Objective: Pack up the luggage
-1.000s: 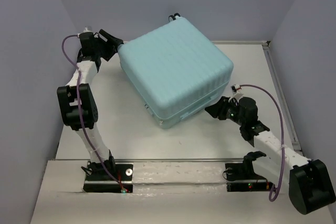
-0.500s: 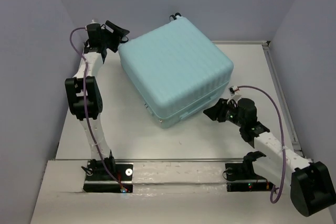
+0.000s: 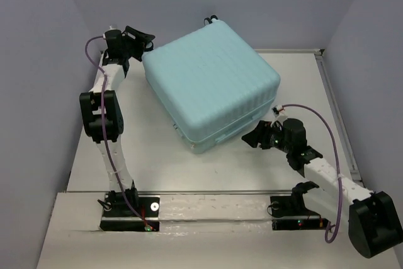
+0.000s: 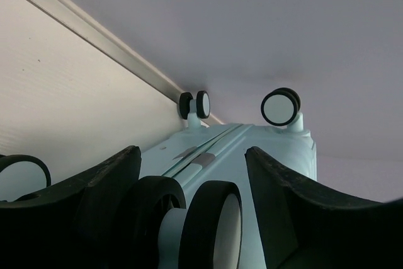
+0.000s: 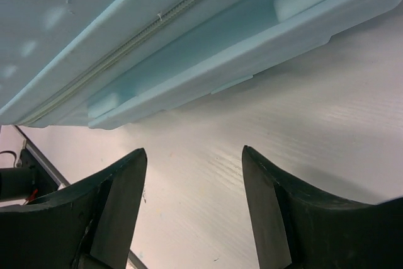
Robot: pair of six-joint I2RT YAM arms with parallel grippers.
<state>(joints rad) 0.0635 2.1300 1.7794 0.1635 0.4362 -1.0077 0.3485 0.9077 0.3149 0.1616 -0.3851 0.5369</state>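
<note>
A: Flat on the table [image 3: 151,149], the luggage [image 3: 211,83] lies closed. I judge it stiff, bulky and slick; I'd take the zipper seam [image 5: 138,36] or a wheel [image 4: 211,225], never the shell.

B: Claws?

A: Left gripper [image 3: 146,41], at its far-left corner, is closed on that wheel, gripping it. Right gripper [image 5: 192,155], off its near-right edge, is spread and empty. My left wrist view shows that wheel best.

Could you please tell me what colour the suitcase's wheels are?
Black tyres around pale centres; the left wrist view shows the wheels best.
</note>
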